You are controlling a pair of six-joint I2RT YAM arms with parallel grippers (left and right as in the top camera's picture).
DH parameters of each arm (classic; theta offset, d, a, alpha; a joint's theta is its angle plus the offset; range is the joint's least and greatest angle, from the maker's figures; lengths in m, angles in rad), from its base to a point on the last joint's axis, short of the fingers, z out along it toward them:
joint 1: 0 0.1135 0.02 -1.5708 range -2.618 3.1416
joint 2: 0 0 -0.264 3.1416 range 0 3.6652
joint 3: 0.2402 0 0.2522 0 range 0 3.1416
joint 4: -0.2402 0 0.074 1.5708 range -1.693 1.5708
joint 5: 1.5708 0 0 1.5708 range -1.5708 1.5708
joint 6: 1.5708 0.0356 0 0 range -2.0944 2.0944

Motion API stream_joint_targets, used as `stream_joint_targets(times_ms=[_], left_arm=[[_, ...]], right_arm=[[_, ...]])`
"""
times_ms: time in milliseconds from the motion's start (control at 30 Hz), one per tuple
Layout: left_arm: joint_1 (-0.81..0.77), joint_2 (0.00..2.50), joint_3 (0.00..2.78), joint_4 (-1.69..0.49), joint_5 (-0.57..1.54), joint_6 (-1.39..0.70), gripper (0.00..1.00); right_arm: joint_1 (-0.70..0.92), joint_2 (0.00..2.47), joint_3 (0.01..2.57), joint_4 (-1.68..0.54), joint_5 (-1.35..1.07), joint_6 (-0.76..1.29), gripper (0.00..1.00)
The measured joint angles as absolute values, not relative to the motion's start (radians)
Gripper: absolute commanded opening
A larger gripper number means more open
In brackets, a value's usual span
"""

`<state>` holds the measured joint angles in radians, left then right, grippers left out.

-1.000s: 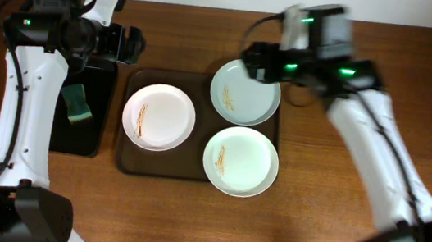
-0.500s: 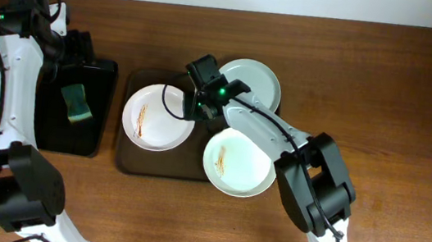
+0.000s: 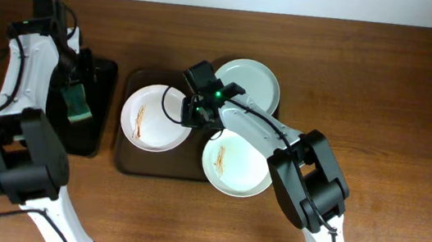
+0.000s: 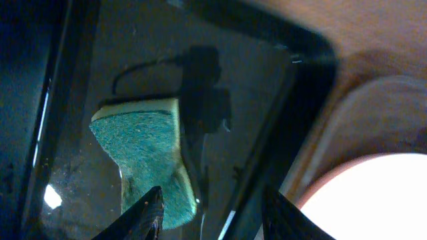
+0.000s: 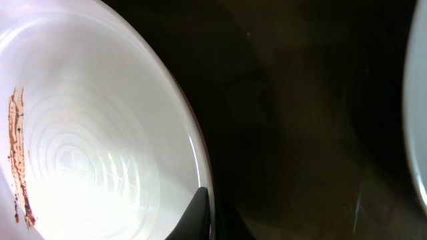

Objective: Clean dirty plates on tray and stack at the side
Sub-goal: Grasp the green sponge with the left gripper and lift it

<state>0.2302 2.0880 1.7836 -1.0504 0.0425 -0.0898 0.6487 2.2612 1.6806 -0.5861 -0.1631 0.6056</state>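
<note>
Three white plates lie on the brown tray: a left plate with an orange-brown smear, a back-right plate and a front-right plate. My right gripper is shut on the left plate's right rim. In the right wrist view one dark finger lies on the inside of that plate's rim; the other finger is hidden in the dark. My left gripper hangs open over a green sponge. In the left wrist view the sponge's right edge sits between the two fingertips.
A narrow glossy black tray holding the sponge stands left of the brown tray. Bare wooden table stretches to the right and along the front. The black tray's rim runs close beside the brown tray.
My left gripper has come down over the sponge with its jaws narrowing. My right gripper has closed on the left plate's rim, and that plate has shifted slightly.
</note>
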Motion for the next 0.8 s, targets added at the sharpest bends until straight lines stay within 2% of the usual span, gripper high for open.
stream_joint_targets(times_ms=[67, 167, 333, 500, 567, 700, 800], left_arm=[[0.23, 2.139, 1.78, -1.051, -0.036, -0.126, 0.45], [0.231, 2.168, 1.775, -1.051, -0.16, -0.191, 0.32], [0.231, 2.193, 1.747, -1.046, -0.192, -0.207, 0.32], [0.23, 2.196, 1.651, -0.936, -0.193, -0.207, 0.31], [0.23, 2.196, 1.63, -0.907, -0.197, -0.207, 0.01], [0.231, 2.196, 1.624, -0.899, -0.215, -0.215, 0.01], [0.224, 2.196, 1.659, -0.938, -0.17, -0.121, 0.01]], right_arm=[[0.649, 2.261, 1.681, -0.586, -0.163, 0.606, 0.04], [0.649, 2.261, 1.681, -0.586, -0.163, 0.606, 0.04], [0.649, 2.261, 1.681, -0.586, -0.162, 0.606, 0.04], [0.649, 2.261, 1.681, -0.586, -0.162, 0.606, 0.04], [0.649, 2.261, 1.681, -0.586, -0.162, 0.606, 0.04], [0.649, 2.261, 1.681, -0.586, -0.161, 0.606, 0.04], [0.649, 2.261, 1.681, -0.586, -0.159, 0.606, 0.04]])
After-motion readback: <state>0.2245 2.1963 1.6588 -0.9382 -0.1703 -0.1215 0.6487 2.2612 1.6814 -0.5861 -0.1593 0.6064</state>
